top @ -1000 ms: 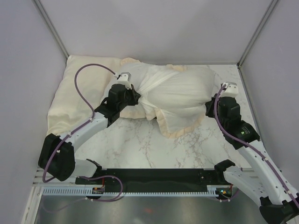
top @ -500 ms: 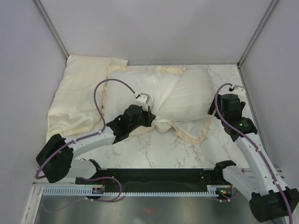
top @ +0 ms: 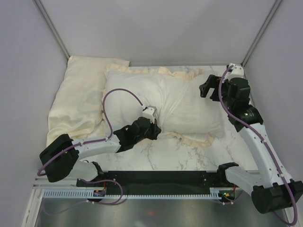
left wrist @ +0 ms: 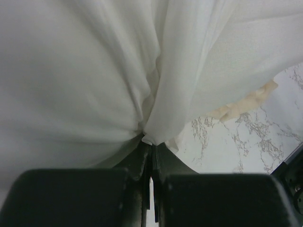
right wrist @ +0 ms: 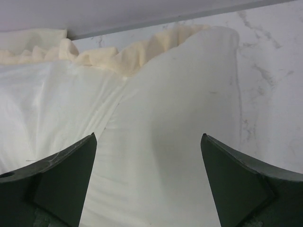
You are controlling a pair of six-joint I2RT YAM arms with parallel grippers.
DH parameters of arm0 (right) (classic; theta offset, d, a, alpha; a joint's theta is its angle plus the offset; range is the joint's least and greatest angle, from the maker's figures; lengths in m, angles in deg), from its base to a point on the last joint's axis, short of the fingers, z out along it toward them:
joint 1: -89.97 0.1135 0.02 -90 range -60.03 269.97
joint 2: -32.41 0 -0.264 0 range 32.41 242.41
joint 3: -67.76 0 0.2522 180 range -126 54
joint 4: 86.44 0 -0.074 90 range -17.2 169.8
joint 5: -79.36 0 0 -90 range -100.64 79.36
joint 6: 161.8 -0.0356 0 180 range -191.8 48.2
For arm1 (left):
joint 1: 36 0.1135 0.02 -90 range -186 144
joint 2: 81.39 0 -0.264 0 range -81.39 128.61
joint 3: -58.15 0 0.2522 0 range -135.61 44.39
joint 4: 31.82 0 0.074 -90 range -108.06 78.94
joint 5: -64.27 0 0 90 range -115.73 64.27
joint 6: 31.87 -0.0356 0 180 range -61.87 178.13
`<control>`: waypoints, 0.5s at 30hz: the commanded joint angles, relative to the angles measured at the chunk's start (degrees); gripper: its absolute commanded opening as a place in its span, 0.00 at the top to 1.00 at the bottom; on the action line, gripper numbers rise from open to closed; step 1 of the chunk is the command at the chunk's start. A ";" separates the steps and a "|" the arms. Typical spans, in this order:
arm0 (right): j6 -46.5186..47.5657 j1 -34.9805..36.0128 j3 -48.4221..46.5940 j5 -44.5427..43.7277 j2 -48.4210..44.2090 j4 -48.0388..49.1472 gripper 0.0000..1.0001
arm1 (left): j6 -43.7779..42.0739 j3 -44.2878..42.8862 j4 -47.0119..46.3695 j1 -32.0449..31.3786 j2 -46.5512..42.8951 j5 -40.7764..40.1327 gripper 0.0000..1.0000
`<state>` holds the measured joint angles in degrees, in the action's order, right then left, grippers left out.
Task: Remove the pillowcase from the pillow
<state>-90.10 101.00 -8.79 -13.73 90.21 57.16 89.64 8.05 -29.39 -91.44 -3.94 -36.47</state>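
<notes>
- Flattened since a second ago, the pillowcase is no longer bunched and lifted between both arms but lies spread on the table.
- Left gripper has drawn back from the bundle's left end to its near edge. The wrist view shows its fingers pressed together on a gathered pinch of white fabric.
- Right gripper has let go and shifted toward the back right corner. Its fingers stand wide apart over the right end, with nothing between them.
- White marble with grey veins tops the table, and plain grey walls close it in, with metal posts at the back corners.
- A pale-yellow cushion lies along the left side, its edge under the pillowcase's left end.
- Whitish face up, the pillowcase sits centre-back, long axis running roughly left to right, the right end a little nearer the arms.
- Cream frill trims its back edge and near right corner.
- The pillow itself is hidden from view; a plump bulge fills the cover.
</notes>
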 commanded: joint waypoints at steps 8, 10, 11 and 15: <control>-7.53 5.05 23.31 7.05 3.63 9.09 0.07 | 0.23 -0.04 2.98 -1.34 1.03 -2.09 0.98; -8.23 5.67 26.81 6.70 4.25 10.50 0.36 | -0.65 -0.84 3.42 -1.43 1.04 -2.18 0.98; -8.67 6.19 27.79 6.61 4.42 10.94 0.45 | -1.53 -1.71 4.12 -1.51 0.78 -2.26 0.98; -8.68 7.16 30.87 6.26 3.37 12.88 1.00 | -4.69 -4.96 6.58 -1.51 -0.89 -3.49 0.60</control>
<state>-97.32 106.29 17.44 -10.38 92.48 75.90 88.13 6.41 -26.05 -92.44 -3.81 -37.74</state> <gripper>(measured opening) 0.181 0.271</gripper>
